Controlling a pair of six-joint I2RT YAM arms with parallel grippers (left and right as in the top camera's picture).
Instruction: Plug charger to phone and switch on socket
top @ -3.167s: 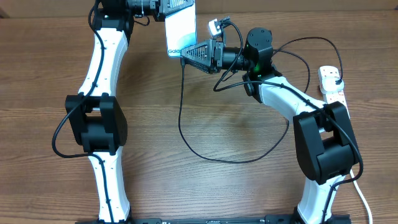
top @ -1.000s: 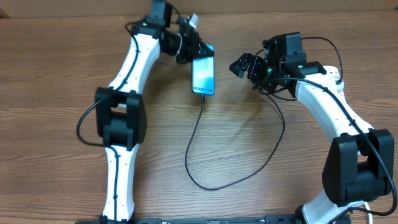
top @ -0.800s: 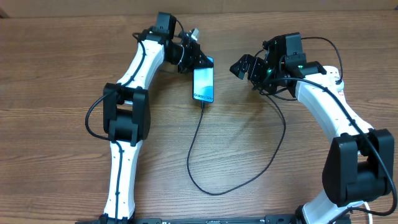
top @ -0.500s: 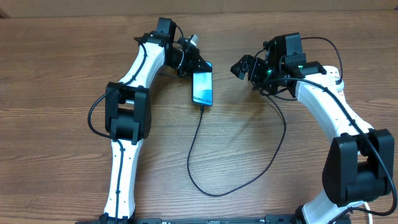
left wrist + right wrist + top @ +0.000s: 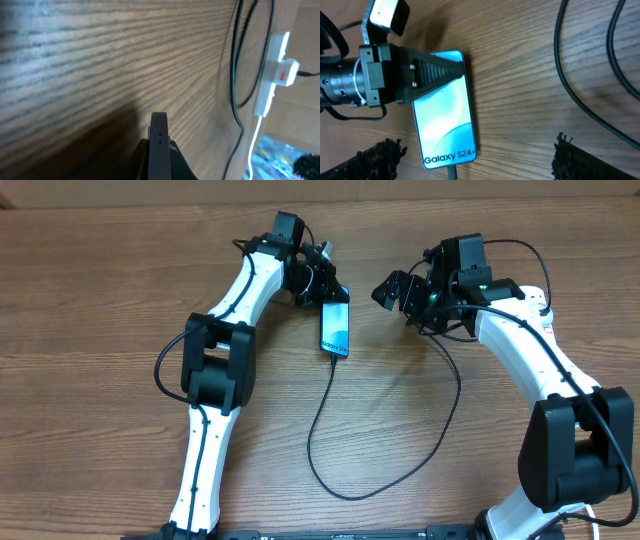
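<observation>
Closing in on the last step: plug-in apparently made, switch to go.
Gripping the phone by its upper end with the left fingers, centre-top of the overhead frame, on or just over the bench, cannot tell which. Reading the charger as seated in the phone's lower edge. Holding the right fingers wide apart and empty, upper right. Leaving the socket, right edge of the left wrist view, red switch showing, on or off unreadable.

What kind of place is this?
Probably a robot test bench: a left arm and right arm at a wood-grain table, a phone with a black cable, a white power strip.
</observation>
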